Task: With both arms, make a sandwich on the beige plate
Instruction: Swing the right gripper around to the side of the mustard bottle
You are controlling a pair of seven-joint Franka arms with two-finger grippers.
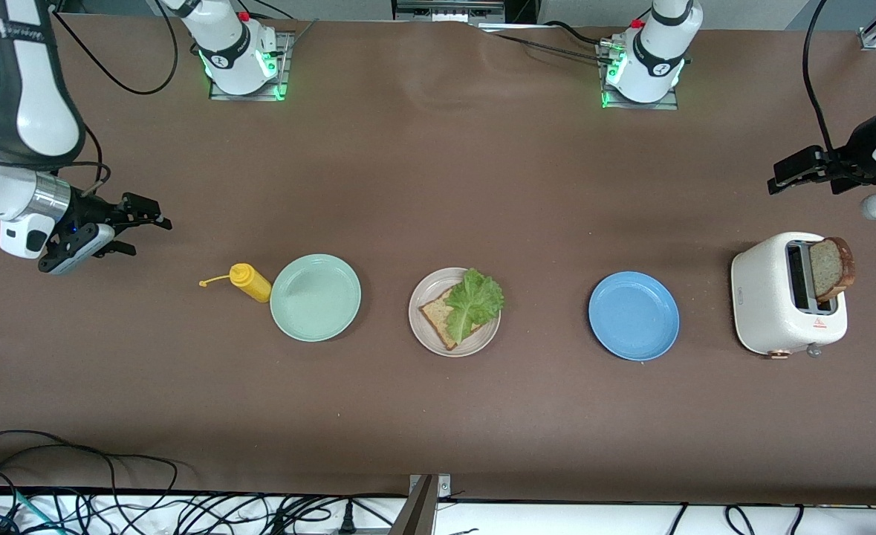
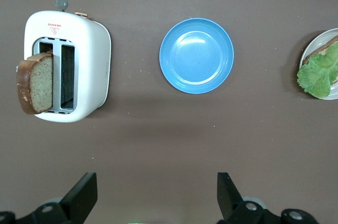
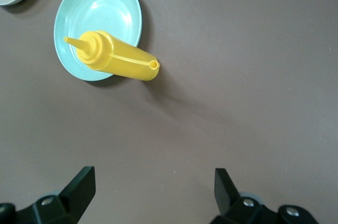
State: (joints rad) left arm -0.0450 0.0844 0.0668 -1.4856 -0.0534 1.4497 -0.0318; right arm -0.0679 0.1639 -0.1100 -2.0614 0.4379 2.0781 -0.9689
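Note:
The beige plate [image 1: 417,318] lies mid-table and carries one bread slice [image 1: 438,318] with a ruffled lettuce leaf [image 1: 475,300] on top. A second bread slice [image 1: 830,269] stands up out of the white toaster [image 1: 768,297] at the left arm's end. My left gripper [image 1: 779,175] hangs open and empty over bare table beside the toaster. In the left wrist view it [image 2: 157,192] faces the toaster [image 2: 90,65], its slice [image 2: 37,84] and the lettuce [image 2: 319,73]. My right gripper [image 1: 144,232] hangs open and empty over the right arm's end; its wrist view shows it [image 3: 154,189] over bare table.
A mint green plate [image 1: 315,297] lies beside the beige plate, with a yellow squeeze bottle [image 1: 250,282] standing upright against it. A blue plate [image 1: 634,316] lies between the beige plate and the toaster. Cables run along the table's front edge.

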